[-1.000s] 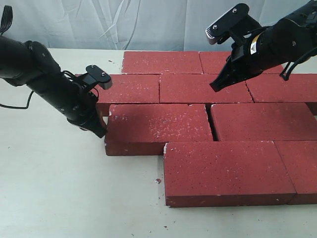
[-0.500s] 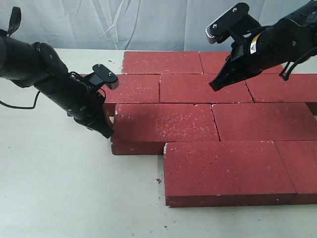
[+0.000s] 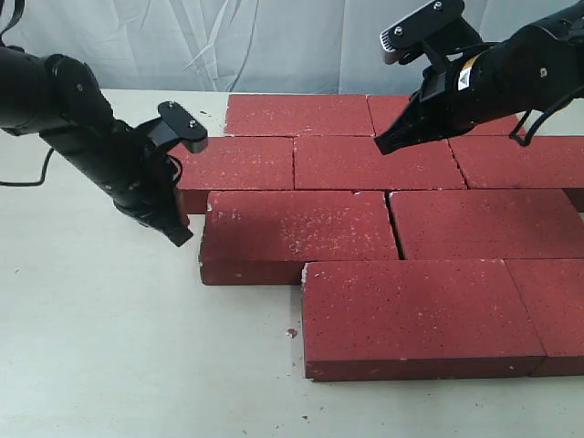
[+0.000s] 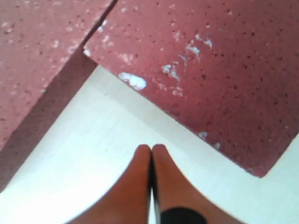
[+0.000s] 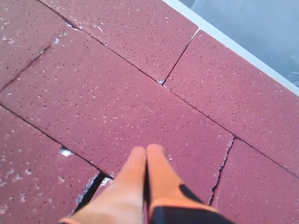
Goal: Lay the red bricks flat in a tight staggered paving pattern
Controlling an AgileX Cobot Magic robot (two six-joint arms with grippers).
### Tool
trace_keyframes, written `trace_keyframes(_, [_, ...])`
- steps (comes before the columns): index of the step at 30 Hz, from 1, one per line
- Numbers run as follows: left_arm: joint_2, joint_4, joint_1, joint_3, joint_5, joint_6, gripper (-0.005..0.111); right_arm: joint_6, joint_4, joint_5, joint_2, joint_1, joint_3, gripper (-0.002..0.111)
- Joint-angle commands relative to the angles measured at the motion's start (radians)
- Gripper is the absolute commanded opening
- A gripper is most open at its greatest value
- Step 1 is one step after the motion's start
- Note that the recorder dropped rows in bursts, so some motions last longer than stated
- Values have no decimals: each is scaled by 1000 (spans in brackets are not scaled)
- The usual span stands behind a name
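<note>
Lying staggered on white table, red bricks, crumb just beside.

A pale off-white table runs back to a wrinkled light-blue sheet hanging behind it. One small reddish crumb lies on the tabletop.

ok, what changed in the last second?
The left gripper pushed the third-row left brick rightward, closing the gap to its right neighbour, then backed off it. The right gripper rose slightly. Both are shut; the other red bricks did not move.
</note>
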Motion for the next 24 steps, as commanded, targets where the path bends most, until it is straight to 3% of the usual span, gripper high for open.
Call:
trace_keyframes(1, [-79,98,-5,-44,3,-129,0,3,17,-66,-24,-3,2,-1])
trace_keyframes(4, [-100,88,-5,-84,-35,-170,0,3,20,-31,-19,-3,-37,-1])
trace_keyframes(7, [-101,147,-3,-138,-1,-283,0,3,20,149,-9,-5,-112,-1])
trace_keyframes(12, [-108,460,5,-224,362,-512,0,18,-82,565,-14,-5,-226,-1])
trace_keyframes(16, [-141,639,26,-236,587,-604,0,61,-157,730,-53,-7,-239,-1])
trace_keyframes(22, [-258,562,106,-213,587,-628,0,66,-17,735,-157,-122,-204,-1])
trace_keyframes(24, [-307,535,125,-194,526,-628,0,67,-3,715,-204,-168,-174,-1])
